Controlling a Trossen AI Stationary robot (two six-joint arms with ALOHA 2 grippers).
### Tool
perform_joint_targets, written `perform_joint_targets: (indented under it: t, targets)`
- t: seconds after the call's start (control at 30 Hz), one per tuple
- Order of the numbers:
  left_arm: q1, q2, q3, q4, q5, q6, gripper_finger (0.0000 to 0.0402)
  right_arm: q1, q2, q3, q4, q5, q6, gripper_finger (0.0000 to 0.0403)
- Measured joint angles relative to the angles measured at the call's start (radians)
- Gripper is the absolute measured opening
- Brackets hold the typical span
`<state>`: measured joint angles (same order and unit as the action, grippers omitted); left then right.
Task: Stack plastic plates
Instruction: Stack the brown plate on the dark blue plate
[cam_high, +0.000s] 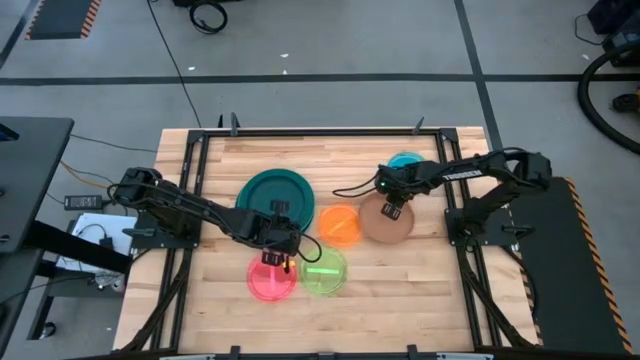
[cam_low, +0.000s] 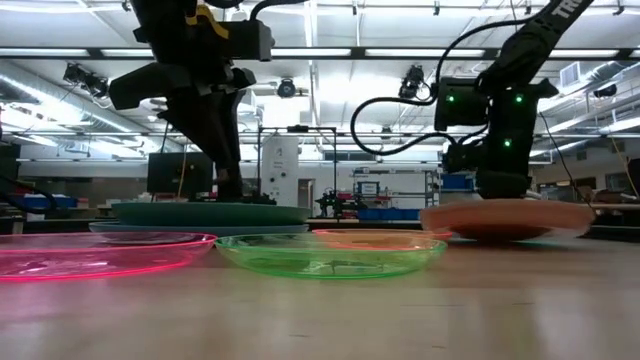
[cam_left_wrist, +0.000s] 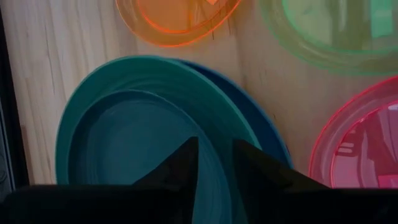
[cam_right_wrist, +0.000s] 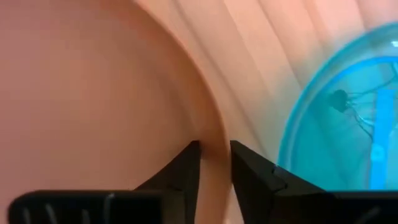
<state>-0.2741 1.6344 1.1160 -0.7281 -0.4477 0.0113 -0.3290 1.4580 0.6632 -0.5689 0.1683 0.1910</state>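
A teal plate (cam_high: 276, 193) lies on a blue plate (cam_left_wrist: 264, 118) at the table's middle. Near it lie an orange plate (cam_high: 340, 226), a neon green plate (cam_high: 323, 270) and a pink plate (cam_high: 272, 278). A cyan plate (cam_high: 405, 161) lies at the far right, partly under my right arm. My left gripper (cam_high: 276, 236) is part open over the teal plate's near rim. My right gripper (cam_high: 393, 206) is closing on the brown plate (cam_high: 387, 222). My left gripper hangs above the teal plate's near rim (cam_left_wrist: 214, 146), holding nothing. The fingers come from above, pointing down. The plate lies level over the blue plate. My right gripper has the brown plate's far rim (cam_right_wrist: 214, 146) between its two fingers, one inside the rim and one outside. The fingers come from above, pointing down. In the low view the plate (cam_low: 505, 218) sits about level, just above the table top.
The table has a black frame (cam_high: 310, 132) along its far edge and sides. Bare wood (cam_high: 400, 300) lies along the near right. The orange plate sits between the teal stack and the brown plate.
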Motion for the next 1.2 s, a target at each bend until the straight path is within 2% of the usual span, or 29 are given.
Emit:
perform_joint_targets:
  t: [0.17, 0.33, 0.8, 1.03, 1.2]
  targets:
    - [0.0, 0.0, -0.001, -0.003, 0.0, 0.0, 0.0107, 0.001, 0.014, 0.035, 0.012, -0.037, 0.014, 0.0052]
    - [0.0, 0.0, -0.001, -0.002, 0.0, 0.0, 0.0107, 0.001, 0.012, 0.039, 0.033, -0.058, 0.019, 0.0029]
    - [-0.019, 0.0, -0.001, 0.001, -0.001, 0.012, 0.0107, 0.001, 0.012, 0.039, 0.045, -0.105, 0.017, 0.0021]
    - [-0.019, 0.001, -0.001, 0.165, -0.004, 0.081, 0.0107, 0.0, 0.009, 0.039, 0.052, -0.147, 0.019, 0.0021]
    - [-0.018, 0.001, -0.001, 0.293, -0.006, 0.127, 0.0107, 0.0, -0.045, 0.039, 0.045, -0.166, 0.033, 0.002]
